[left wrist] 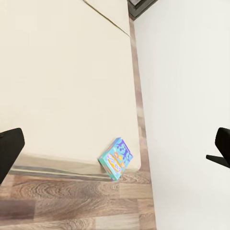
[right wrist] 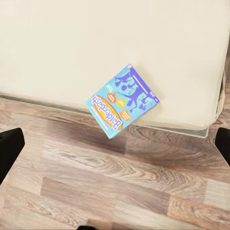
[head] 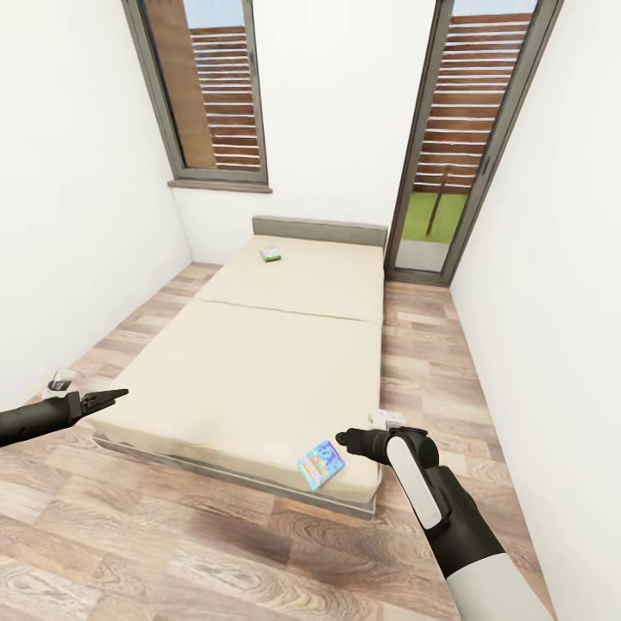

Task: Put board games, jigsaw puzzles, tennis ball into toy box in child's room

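The bed [head: 259,362], a broad beige mattress on a grey frame, lies ahead of both arms on the wood plank floor [head: 172,552], running toward the far wall between a window [head: 207,86] and a slatted glass door [head: 457,138]. The right arm reaches forward with its elbow bent, and the right gripper [head: 343,438] hangs just beside the blue board game [head: 320,464], which lies flat on the near corner of the mattress and juts over its edge. The right wrist view looks straight down on that box [right wrist: 123,101]; its two dark fingers sit far apart, open wide. The left arm stretches out level, and the left gripper [head: 116,395] points at the mattress's near side, its jaws also spread. Well beyond both grippers, a green-edged board game [head: 271,254] rests near the headboard [head: 319,230].
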Robot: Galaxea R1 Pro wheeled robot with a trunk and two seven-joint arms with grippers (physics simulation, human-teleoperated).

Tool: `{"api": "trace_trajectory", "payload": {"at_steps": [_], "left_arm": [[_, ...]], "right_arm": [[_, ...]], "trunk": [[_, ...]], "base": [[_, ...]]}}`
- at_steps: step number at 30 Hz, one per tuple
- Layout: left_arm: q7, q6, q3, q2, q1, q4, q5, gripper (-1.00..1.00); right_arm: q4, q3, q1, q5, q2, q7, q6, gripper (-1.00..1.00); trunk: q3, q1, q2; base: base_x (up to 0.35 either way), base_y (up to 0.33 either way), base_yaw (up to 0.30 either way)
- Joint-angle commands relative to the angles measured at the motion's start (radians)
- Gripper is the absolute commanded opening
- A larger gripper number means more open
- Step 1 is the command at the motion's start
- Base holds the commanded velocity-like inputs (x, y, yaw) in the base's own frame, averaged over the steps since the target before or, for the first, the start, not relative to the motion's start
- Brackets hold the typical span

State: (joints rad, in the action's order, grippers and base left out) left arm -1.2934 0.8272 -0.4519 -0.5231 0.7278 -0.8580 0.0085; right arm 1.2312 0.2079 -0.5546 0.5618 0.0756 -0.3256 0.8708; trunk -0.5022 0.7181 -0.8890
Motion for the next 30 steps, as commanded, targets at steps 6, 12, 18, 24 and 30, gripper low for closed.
{"api": "trace_trajectory", "payload": {"at_steps": [6, 12, 18, 24, 30], "left_arm": [[-0.003, 0.010, -0.001, 0.000, 0.001, 0.000, 0.001, 1.00], [-0.004, 0.010, -0.001, 0.000, 0.001, 0.000, 0.001, 1.00], [-0.004, 0.010, -0.001, 0.000, 0.001, 0.000, 0.001, 1.00], [-0.004, 0.010, -0.001, -0.001, 0.001, 0.000, 0.001, 1.00], [-0.005, 0.010, -0.001, -0.001, 0.001, 0.000, 0.001, 1.00]], "right_arm": [[0.001, 0.001, -0.001, 0.010, 0.000, -0.010, 0.002, 1.00], [0.001, 0.001, -0.001, 0.010, 0.000, -0.010, 0.002, 1.00], [0.002, 0.001, -0.001, 0.010, 0.000, -0.010, 0.002, 1.00], [0.002, 0.001, -0.001, 0.010, 0.000, -0.010, 0.002, 1.00], [0.002, 0.001, -0.001, 0.010, 0.000, -0.011, 0.002, 1.00]], "trunk": [[0.009, 0.000, -0.001], [0.019, 0.000, -0.001], [0.029, 0.000, -0.001], [0.038, 0.000, -0.001], [0.048, 0.000, -0.001]], "base": [[0.044, 0.004, 0.066], [0.149, 0.080, 0.066], [0.142, 0.089, 0.066], [0.040, 0.025, 0.066], [0.011, 0.007, 0.047]]}}
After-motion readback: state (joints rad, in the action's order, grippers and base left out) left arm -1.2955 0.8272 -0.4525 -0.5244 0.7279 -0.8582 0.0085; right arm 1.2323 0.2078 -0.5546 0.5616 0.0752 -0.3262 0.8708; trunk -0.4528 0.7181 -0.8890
